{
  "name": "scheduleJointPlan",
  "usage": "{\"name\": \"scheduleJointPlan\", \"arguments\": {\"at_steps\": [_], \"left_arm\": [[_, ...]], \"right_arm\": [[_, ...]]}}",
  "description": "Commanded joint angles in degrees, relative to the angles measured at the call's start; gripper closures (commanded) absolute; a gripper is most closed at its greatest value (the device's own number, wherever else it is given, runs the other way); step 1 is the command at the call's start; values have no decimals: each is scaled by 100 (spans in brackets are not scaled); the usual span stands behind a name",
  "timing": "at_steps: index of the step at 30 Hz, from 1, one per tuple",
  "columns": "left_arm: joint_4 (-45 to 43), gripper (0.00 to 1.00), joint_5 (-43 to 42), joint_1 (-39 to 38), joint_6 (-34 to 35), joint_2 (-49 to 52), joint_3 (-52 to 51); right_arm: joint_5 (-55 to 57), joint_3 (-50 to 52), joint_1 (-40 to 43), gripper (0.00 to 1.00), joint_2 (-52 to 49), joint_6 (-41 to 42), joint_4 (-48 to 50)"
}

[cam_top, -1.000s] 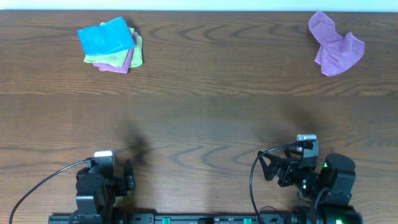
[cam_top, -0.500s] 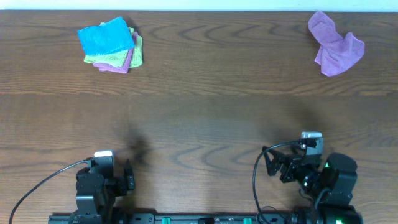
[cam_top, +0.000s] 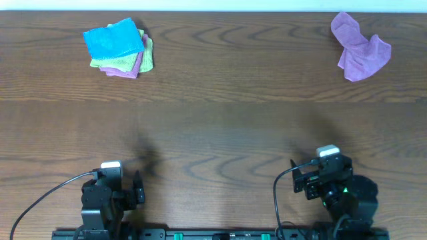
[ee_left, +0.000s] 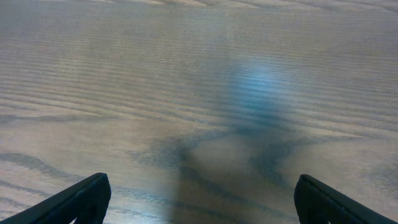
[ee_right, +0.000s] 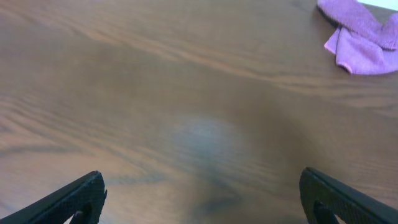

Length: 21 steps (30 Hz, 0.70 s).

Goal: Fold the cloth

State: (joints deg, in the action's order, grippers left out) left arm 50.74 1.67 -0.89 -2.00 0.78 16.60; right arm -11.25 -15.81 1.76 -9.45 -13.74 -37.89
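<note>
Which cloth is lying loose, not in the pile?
The lilac cloth at far right, crumpled and alone. The blue cloth, green cloth and pink-purple cloth sit folded in one stack at far left.

Lying crumpled at the far right of the wooden table (cam_top: 220, 120): lilac cloth (cam_top: 360, 50). Lying folded and stacked together at the far left, touching: lime-green cloth (cam_top: 101, 63), purple cloth (cam_top: 130, 69).

I see the right gripper (ee_right: 200, 190) with its dark fingertips (ee_right: 78, 199) in the lower corners of the frame, jaws standing wide apart over the wooden table (ee_right: 155, 81). A crumpled lilac cloth (ee_right: 364, 34) lies on the table at upper right, well apart from the fingers.
</note>
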Motion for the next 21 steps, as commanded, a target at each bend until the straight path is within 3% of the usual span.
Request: {"name": "scheduleJointPlan", "arguments": {"at_steps": [1,6,16,21], "left_arm": [[348,5,129,-28,-227,-57,-48],[348,5,129,-28,-227,-57,-50],[348,5,129,-28,-227,-57,-48],[348,5,129,-28,-227,-57,-50]], "right_arm": [[293,356,-68,1,271,-278,68],[319,682,-66,1,601,-175,186],[1252,695,-68,1,817,1300,76],[1344,695,-68,1,918,1475,61]]}}
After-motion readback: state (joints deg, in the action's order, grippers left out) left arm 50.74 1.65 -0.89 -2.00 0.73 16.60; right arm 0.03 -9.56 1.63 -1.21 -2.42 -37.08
